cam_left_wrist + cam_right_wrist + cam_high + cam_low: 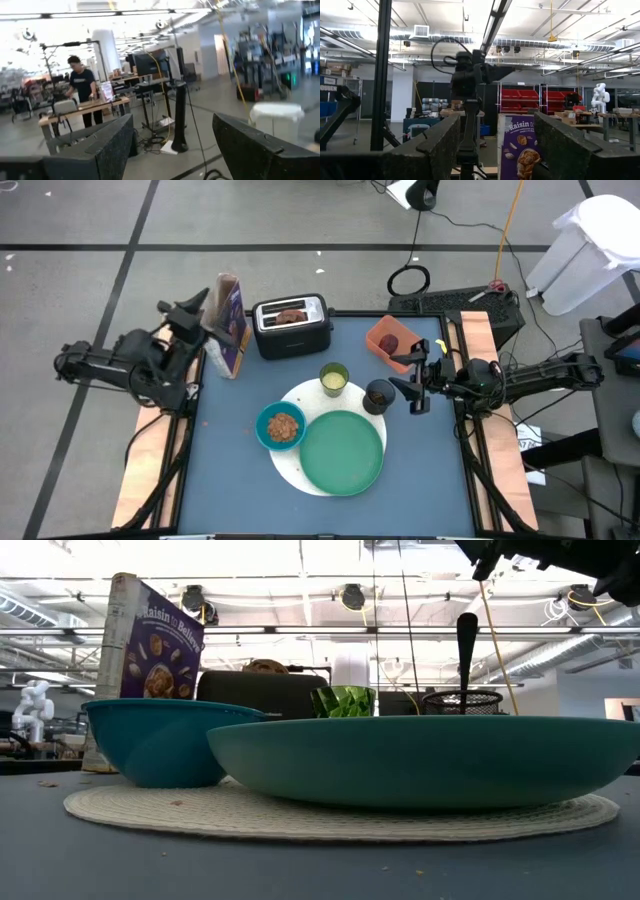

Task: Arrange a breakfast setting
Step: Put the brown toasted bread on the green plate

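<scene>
cereal box point(228, 323) beside black toaster point(291, 326); orange tray point(380, 337) far right

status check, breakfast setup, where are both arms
Left gripper open, empty, at the table's left edge. Right gripper open, empty, beside black cup. Green plate, blue bowl on mat. Nothing blocking.

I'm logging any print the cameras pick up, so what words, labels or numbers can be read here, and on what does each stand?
"Raisin ... Believe": on the purple cereal box in the low view; the small word between is too small to read.
"Raisin": on the same box in the right wrist view; the rest is cut off.
The box's print in the high view is too small to read.
Signs in the room behind: too blurred to read.
</scene>
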`<action>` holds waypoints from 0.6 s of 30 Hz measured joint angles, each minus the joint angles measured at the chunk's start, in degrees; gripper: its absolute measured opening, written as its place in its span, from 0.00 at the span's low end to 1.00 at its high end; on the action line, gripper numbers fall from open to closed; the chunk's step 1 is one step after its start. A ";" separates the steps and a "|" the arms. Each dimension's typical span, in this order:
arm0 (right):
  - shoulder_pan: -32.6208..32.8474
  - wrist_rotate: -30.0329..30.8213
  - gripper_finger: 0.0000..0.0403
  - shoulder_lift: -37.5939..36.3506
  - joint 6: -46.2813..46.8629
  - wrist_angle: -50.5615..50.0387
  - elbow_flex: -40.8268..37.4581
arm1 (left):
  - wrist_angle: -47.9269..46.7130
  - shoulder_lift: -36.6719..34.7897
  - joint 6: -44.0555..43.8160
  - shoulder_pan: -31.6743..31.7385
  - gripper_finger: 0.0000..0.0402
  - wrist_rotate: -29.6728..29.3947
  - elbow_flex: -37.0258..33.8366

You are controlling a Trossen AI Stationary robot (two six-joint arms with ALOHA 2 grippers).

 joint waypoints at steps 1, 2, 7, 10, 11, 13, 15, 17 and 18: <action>-0.01 0.02 0.61 0.00 0.00 0.00 0.00 | -2.51 1.38 -0.46 -0.02 0.70 -0.01 1.78; -0.01 0.02 0.61 0.00 0.00 0.01 0.00 | -4.93 2.73 -0.98 -0.02 0.70 0.00 3.71; 0.02 0.02 0.61 0.00 0.66 -0.02 0.00 | -15.77 9.37 -2.96 0.27 0.70 1.49 13.26; -0.01 0.02 0.61 0.00 1.46 -0.05 0.00 | -22.11 13.20 -5.08 1.24 0.70 4.20 18.90; -0.01 0.02 0.61 0.00 1.66 -0.07 0.00 | -24.27 14.31 -6.03 1.70 0.70 5.41 20.75; -0.01 0.02 0.61 0.00 1.75 -0.07 0.00 | -28.87 16.43 -8.32 2.95 0.70 8.19 24.46; -0.01 0.02 0.61 0.00 1.77 -0.09 0.00 | -33.99 18.42 -11.44 4.58 0.70 11.93 27.81; 0.00 0.02 0.61 0.00 1.76 -0.09 0.00 | -39.59 20.50 -14.78 6.60 0.70 16.20 31.05; -0.01 0.02 0.61 0.00 1.77 -0.09 0.00 | -42.50 21.47 -16.56 7.76 0.70 18.62 32.49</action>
